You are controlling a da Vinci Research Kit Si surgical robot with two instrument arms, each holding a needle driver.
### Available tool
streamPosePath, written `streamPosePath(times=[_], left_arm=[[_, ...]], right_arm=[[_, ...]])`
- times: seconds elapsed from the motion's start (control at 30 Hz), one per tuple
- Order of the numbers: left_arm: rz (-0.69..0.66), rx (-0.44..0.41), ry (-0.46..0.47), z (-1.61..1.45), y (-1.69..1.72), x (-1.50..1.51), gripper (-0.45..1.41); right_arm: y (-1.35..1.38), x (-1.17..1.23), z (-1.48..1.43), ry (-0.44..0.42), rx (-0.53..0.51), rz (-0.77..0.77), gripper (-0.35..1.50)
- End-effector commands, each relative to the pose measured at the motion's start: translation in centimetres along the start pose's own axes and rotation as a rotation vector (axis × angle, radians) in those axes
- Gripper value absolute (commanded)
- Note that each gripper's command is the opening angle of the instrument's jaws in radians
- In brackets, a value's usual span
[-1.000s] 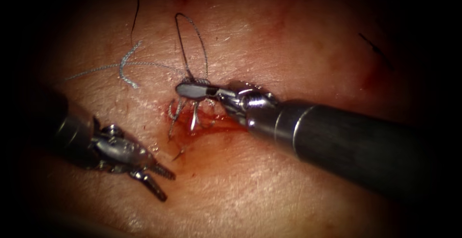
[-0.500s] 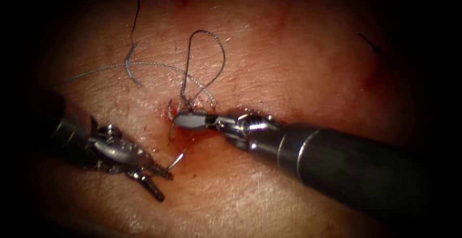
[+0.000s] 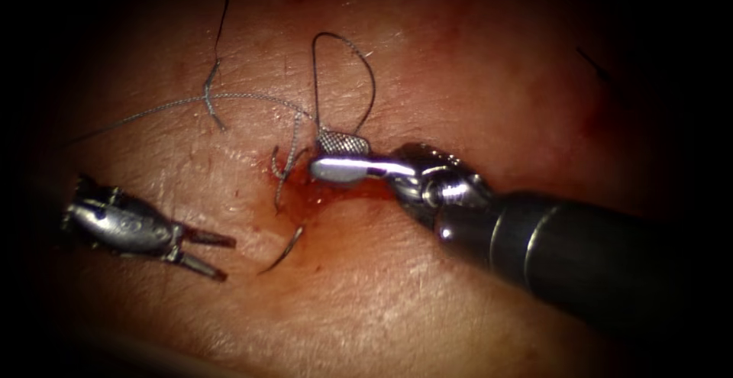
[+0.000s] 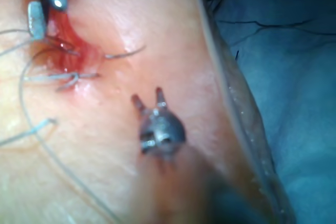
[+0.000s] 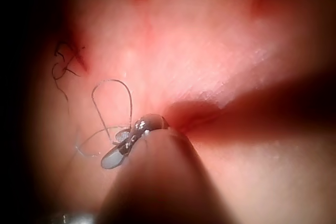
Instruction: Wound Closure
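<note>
My right hand (image 3: pixel 336 156) sits over the cut (image 3: pixel 305 195), jaws apart: the upper jaw shows its cross-hatched face, the lower one is smooth and bright. I can't tell if it actually grips thread; a thread (image 3: pixel 343 72) loop rises from right at the upper jaw and arcs above it, touching or just beside the jaw. My right wrist view shows the same hand (image 5: pixel 119 148) with jaws parted and the loop (image 5: pixel 113 106) standing up just beside them.

My left hand (image 3: pixel 202 252) is on the left side of the cut, well apart from the right hand, jaws spread open, holding nothing. In my left wrist view the two open tips (image 4: pixel 148 100) point toward the cut, clear of the needle.

The needle (image 3: pixel 284 248) lies free between my two hands, just below the cut and a little to its left, near my left tips but not touching them. One end sits in the red fluid (image 3: pixel 321 195) at the cut edge; I can't tell if that end is in the tissue (image 3: pixel 427 65). In my left wrist view the needle (image 4: pixel 123 53) shows as a thin curve beside the cut.

More thread runs left from the cut across the tissue, with a cut end (image 3: pixel 212 99) crossing it above my left hand. Short thread tails hang at the cut. Tissue is pale pink, wet red at the cut. A blue drape (image 4: pixel 294 77) lies beyond the tissue edge.
</note>
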Motion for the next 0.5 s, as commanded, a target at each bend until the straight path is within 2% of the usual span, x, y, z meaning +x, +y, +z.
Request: streamPosePath(times=[0.03,0.1,0.13,0.2,0.23,0.37,0.47,0.5], left_arm=[[0.037,0.018,0.008,0.04,0.12,-0.08,0.53],[0.117,0.035,0.025,0.03,0.14,-0.1,0.53],[0.149,0.062,0.056,0.05,0.16,-0.1,0.63],[0.174,0.078,0.075,0.06,0.16,-0.11,0.66],[0.239,0.124,0.16,0.09,0.18,-0.11,0.79],[0.291,0.144,0.281,0.22,0.21,-0.06,1.01],[0.302,0.143,0.292,0.29,0.22,-0.02,1.05],[0.325,0.135,0.31,0.41,0.23,0.07,1.05]], right_arm=[[-0.01,0.02,-0.01,-0.012,0.022,0.011,1.33],[-0.06,0.12,-0.09,-0.019,0.036,0.021,1.35],[-0.12,0.24,-0.14,-0.025,0.05,0.004,1.38],[-0.15,0.29,-0.16,-0.028,0.056,-0.014,1.41],[-0.26,0.39,-0.24,-0.045,0.095,-0.082,1.43],[-0.46,0.43,-0.38,-0.072,0.16,-0.144,1.4],[-0.53,0.39,-0.44,-0.081,0.18,-0.166,1.33],[-0.58,0.32,-0.54,-0.091,0.194,-0.204,1.33]])
